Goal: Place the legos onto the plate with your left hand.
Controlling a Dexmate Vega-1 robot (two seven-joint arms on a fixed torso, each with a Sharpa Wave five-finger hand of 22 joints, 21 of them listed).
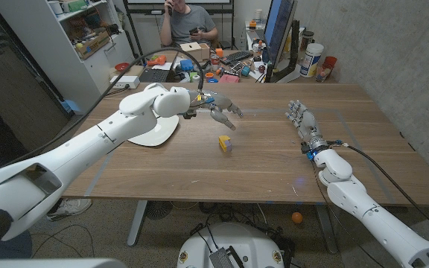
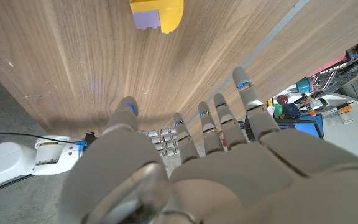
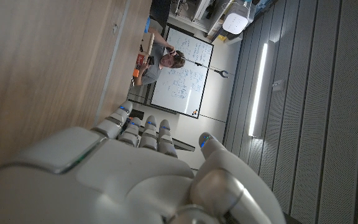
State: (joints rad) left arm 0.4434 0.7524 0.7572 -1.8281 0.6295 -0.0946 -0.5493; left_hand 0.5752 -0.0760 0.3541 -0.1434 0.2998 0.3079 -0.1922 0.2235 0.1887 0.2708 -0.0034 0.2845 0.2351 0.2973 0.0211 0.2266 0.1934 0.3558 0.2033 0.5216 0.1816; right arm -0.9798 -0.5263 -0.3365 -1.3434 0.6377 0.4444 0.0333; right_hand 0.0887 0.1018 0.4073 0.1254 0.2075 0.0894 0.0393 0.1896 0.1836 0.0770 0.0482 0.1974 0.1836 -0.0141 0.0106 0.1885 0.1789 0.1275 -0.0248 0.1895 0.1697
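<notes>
A yellow and purple lego [image 1: 225,144] sits on the wooden table near the middle; in the left wrist view the lego [image 2: 156,14] lies just beyond my fingertips. My left hand [image 1: 216,109] hovers above and behind it, fingers apart and holding nothing. The white plate [image 1: 157,131] lies on the table's left part, partly hidden under my left forearm. My right hand [image 1: 304,119] stands at the table's right side with fingers stretched up and nothing in it. In the left wrist view my left hand [image 2: 191,162] shows its palm with its fingers [image 2: 244,93] spread.
A person sits behind the table's far edge [image 1: 188,22], beside a cluttered desk with boxes and a monitor [image 1: 278,33]. A shelf stands at the back left [image 1: 88,33]. A black cable [image 1: 125,71] runs over the table's left corner.
</notes>
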